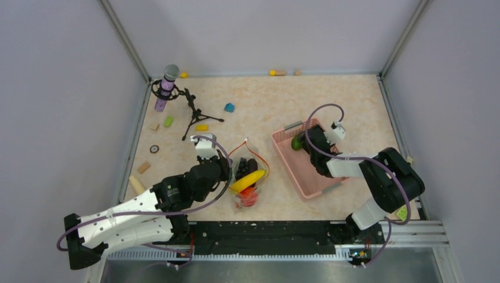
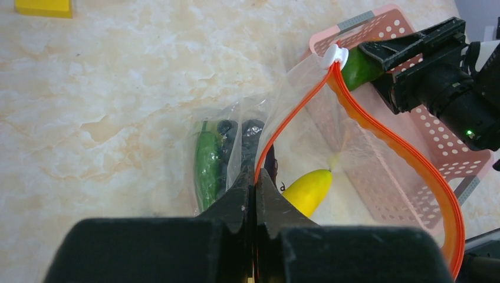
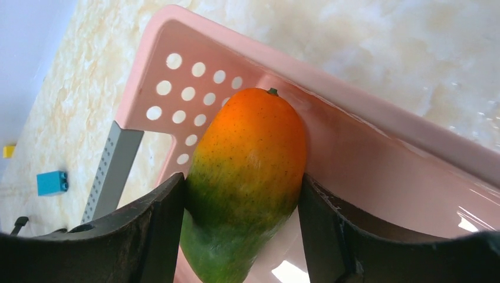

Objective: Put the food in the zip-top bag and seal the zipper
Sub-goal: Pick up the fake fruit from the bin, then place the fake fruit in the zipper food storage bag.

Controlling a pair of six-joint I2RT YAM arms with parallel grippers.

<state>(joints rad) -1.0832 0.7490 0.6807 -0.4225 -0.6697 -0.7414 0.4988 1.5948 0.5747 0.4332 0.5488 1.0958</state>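
Marbled beige tabletop (image 1: 265, 112): clear crinkly plastic zip-top bag (image 2: 301, 135) is being pinched open by left gripper (image 2: 255, 183) for orange-green toy mango (image 3: 253, 147) being clamped in right gripper (image 3: 242, 183).

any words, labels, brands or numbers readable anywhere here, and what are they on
None can be read in any view.
No print shows on the zip-top bag, the mango or the pink basket.
The small round disc is too small to tell.

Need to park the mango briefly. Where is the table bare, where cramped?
Bare: the far middle between the blue block and the pink basket, and the far right corner behind the basket. Cramped: around the microphone stand, and between basket and zip-top bag.
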